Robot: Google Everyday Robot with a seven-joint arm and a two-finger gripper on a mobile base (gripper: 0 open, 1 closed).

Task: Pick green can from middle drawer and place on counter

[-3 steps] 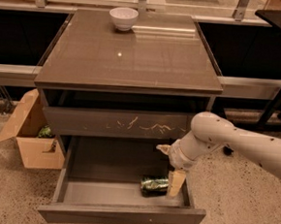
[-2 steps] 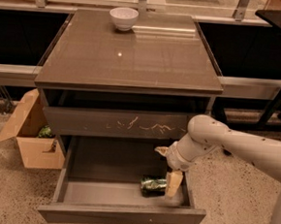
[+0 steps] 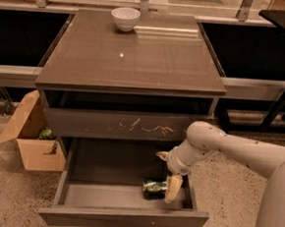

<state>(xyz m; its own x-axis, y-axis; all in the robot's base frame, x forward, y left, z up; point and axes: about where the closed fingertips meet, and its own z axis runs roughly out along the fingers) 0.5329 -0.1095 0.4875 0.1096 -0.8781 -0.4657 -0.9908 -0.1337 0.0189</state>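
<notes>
The green can [image 3: 153, 187] lies on its side on the grey floor of the open middle drawer [image 3: 101, 193], near the drawer's front right corner. My gripper [image 3: 171, 188] hangs down inside the drawer right beside the can's right end, touching or almost touching it. The white arm [image 3: 214, 145] reaches in from the right. The glossy counter [image 3: 137, 56] is the top slab of the cabinet, above the drawers. The drawer front with pale scratches [image 3: 131, 126] is shut above the open drawer.
A white bowl [image 3: 125, 18] stands at the back of the counter. An open cardboard box [image 3: 32, 136] with something green inside sits on the speckled floor to the left of the cabinet. A dark stand [image 3: 281, 104] is at the right.
My gripper has moved slightly down and to the left, closer to the can's right end. The can has not moved.
</notes>
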